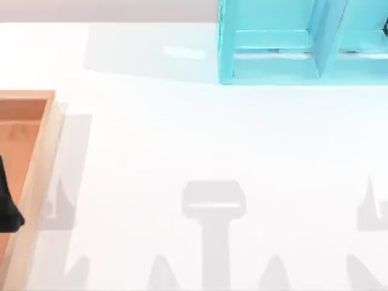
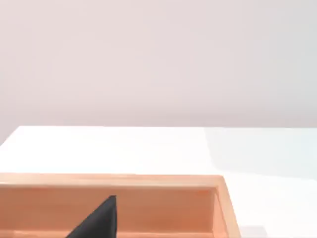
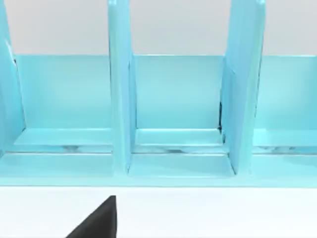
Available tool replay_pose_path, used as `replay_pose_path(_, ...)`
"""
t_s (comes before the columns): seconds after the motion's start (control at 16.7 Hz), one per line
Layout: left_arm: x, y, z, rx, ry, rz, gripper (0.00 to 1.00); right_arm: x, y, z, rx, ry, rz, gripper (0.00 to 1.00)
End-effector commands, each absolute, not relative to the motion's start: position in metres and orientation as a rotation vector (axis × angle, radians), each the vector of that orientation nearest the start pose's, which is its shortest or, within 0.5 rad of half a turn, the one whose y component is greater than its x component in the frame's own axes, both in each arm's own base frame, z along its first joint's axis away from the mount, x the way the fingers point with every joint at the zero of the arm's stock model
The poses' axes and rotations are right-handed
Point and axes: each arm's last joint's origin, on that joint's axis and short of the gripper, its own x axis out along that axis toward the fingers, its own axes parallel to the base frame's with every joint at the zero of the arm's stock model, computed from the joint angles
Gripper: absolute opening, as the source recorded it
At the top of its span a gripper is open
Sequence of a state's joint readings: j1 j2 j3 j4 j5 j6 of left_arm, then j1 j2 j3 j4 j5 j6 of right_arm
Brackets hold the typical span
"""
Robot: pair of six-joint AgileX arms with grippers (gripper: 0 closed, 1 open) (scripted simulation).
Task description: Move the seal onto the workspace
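a black fingertip of the left claw (image 2: 99, 220) sits closest to the left wrist camera, poking up in front of the inner wall of the tan wooden tray (image 2: 148, 181); in the top view the same claw (image 1: 7, 206) shows as a dark shape over the tray (image 1: 36, 176) at the bench's left edge. only that one tip is visible, so whether the left claw is open or closed cannot be told, and whether it holds anything cannot be told either. the seal cannot be made out anywhere in these frames. the workspace (image 1: 200, 139), the plain white bench top, stretches from the tray across to the right side. a turquoise shelf unit (image 1: 291, 48) stands at the far right of the bench, its compartments split by upright dividers. the right claw (image 3: 99, 220) shows one dark fingertip above the white surface, facing the shelf unit (image 3: 178, 99); its state cannot be told.
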State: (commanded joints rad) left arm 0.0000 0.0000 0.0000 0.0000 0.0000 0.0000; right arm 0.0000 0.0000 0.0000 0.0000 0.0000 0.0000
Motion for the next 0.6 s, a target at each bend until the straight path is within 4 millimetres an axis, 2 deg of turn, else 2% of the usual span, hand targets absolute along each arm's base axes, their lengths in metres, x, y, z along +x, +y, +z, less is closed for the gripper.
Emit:
replay_pose_path(0.24, 0.106, 0.000, 0.165, 0.009, 0.032, 0.009, 1.00, 0.106, -0.001, 0.160, 0.000, 0.000, 0.000, 1.00)
replay_pose_path(0.42, 0.109, 0.003, 0.184, 0.040, 0.156, 0.037, 1.00, 0.106, -0.001, 0.160, 0.000, 0.000, 0.000, 1.00)
replay_pose_path(0.6, 0.120, 0.010, 0.208, 0.076, 0.365, 0.070, 1.00, 0.106, -0.001, 0.160, 0.000, 0.000, 0.000, 1.00)
